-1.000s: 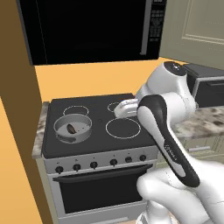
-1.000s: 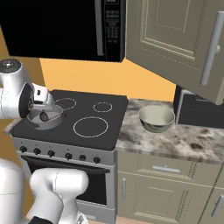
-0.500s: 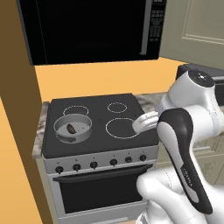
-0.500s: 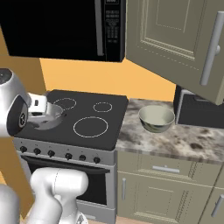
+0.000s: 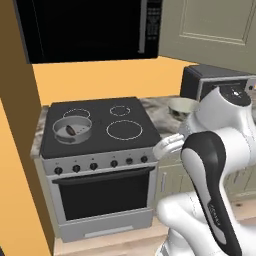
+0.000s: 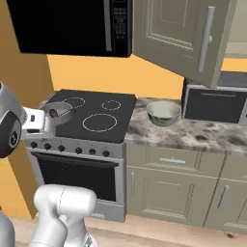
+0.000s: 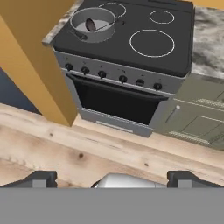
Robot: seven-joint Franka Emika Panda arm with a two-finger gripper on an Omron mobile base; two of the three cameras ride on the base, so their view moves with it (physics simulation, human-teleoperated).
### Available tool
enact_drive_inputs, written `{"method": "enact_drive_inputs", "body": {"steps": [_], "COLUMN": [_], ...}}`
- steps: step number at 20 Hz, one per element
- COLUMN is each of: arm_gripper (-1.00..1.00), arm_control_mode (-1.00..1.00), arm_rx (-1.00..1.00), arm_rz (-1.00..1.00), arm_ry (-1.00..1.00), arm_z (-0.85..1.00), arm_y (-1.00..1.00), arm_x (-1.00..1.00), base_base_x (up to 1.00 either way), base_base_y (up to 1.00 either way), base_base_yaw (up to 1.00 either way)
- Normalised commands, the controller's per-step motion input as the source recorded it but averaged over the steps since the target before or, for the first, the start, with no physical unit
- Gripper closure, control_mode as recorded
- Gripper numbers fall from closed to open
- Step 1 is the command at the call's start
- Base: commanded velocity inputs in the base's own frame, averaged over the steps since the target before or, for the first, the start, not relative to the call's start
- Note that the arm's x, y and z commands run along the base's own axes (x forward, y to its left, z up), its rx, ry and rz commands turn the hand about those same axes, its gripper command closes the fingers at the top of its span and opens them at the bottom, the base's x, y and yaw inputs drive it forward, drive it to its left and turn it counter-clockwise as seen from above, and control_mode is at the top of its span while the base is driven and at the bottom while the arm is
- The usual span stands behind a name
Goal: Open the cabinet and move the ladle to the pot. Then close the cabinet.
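Observation:
The ladle lies in the grey pot on the stove's front-left burner, its dark bowl showing inside the pot. The cabinet hangs above the counter with one door swung open, and its long silver handle faces the room. The same door fills the upper right of the left base view. My gripper is open and holds nothing. It hangs low in front of the oven, well clear of the pot, and looks down at the wooden floor. Both dark fingertips stand far apart.
A black microwave hangs over the stove. A pale bowl and a dark countertop oven stand on the marble counter to the right. An orange wall panel borders the stove's left side. Lower cabinets sit under the counter.
My hand has swung away from above the pot, rightwards and down in front of the stove. The whole picture has also shifted, so the camera has moved. The ladle stays in the pot.

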Motion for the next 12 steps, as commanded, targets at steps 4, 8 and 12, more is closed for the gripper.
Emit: {"method": "enact_drive_inputs", "body": {"steps": [4, 8, 12], "arm_gripper": [-1.00, -1.00, -1.00], "arm_control_mode": [1.00, 1.00, 1.00], "arm_rx": [0.00, 0.00, 0.00], "arm_rz": [0.00, 0.00, 0.00], "arm_ry": [0.00, 0.00, 0.00], "arm_z": [0.00, 0.00, 0.00], "arm_y": [0.00, 0.00, 0.00], "arm_x": [0.00, 0.00, 0.00], "base_base_x": [-0.88, -0.25, 0.05], "base_base_y": [-1.00, -1.00, -1.00], "base_base_yaw": [-0.21, -0.20, -0.19]}}
